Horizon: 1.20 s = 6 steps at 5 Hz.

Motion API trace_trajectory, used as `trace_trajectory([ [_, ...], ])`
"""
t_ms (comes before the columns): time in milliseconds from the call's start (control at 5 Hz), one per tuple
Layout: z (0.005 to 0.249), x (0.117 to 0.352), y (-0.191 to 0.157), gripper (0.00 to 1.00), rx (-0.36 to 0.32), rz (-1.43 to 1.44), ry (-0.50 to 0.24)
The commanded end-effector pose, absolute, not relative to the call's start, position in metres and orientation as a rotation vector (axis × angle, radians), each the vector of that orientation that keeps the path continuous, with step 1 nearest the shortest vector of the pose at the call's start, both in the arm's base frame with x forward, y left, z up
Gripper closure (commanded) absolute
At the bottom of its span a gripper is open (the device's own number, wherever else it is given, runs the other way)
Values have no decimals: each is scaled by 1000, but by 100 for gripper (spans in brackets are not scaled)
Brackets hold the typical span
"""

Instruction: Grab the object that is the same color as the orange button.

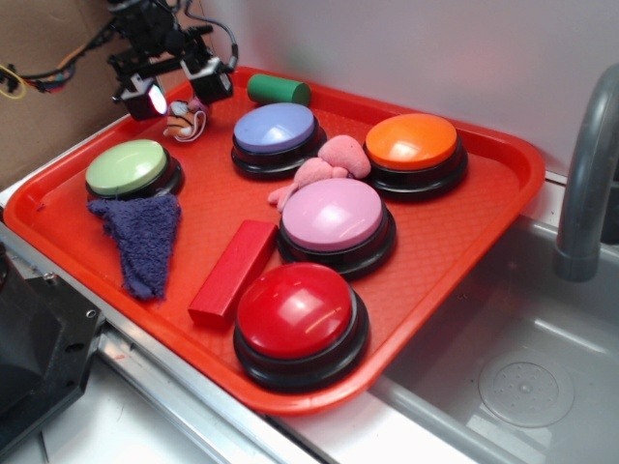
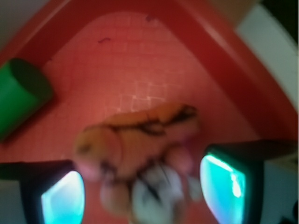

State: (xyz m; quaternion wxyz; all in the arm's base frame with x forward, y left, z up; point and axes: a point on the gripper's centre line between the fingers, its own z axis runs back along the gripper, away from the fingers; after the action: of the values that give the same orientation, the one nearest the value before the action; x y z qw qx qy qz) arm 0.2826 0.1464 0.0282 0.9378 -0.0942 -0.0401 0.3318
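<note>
Tool [image 1: 177, 97] fingers stand spread apart at the tray's far left corner, one pad [image 2: 63, 198] to each side of the small plush tiger [image 1: 186, 123], which lies on the tray floor between them; the wrist view is blurred, but neither pad appears to press on the toy, and nothing is pinched. That tiger, orange with dark stripes and a white face, sits at about 11 o'clock on the red tray [image 1: 503, 184], just beyond the green button [image 1: 128, 166] and to the left of the blue button [image 1: 276, 129]. A green cylinder [image 1: 279, 90] lies on its side near the tray's far rim at roughly 12 o'clock, close to the tool. The orange button [image 1: 412, 141] stands at about 2 o'clock, well apart from the tiger. A pink plush lump [image 1: 329, 164] rests between the blue, orange and pink buttons, touching the pink button [image 1: 334, 215], which sits near the tray's centre. The red button [image 1: 296, 311] is at 6 o'clock by the near rim, with a red block [image 1: 233, 270] just to its left. A dark blue cloth [image 1: 140, 237] lies at 8 o'clock, its top edge against the green button. The tray rests on a white worktop [image 1: 503, 387] with a grey pipe [image 1: 585, 184] at 3 o'clock.
</note>
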Motion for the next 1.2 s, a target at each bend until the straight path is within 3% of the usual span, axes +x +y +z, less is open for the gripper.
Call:
trace_trajectory([
  [0, 33, 290, 150, 78, -107, 685, -121],
  [200, 35, 289, 146, 100, -101, 692, -134],
  [600, 102, 273, 126, 100, -70, 684, -179],
  [800, 141, 254, 99, 100, -76, 604, -204],
  [1000, 165, 230, 70, 100, -102, 516, -231],
])
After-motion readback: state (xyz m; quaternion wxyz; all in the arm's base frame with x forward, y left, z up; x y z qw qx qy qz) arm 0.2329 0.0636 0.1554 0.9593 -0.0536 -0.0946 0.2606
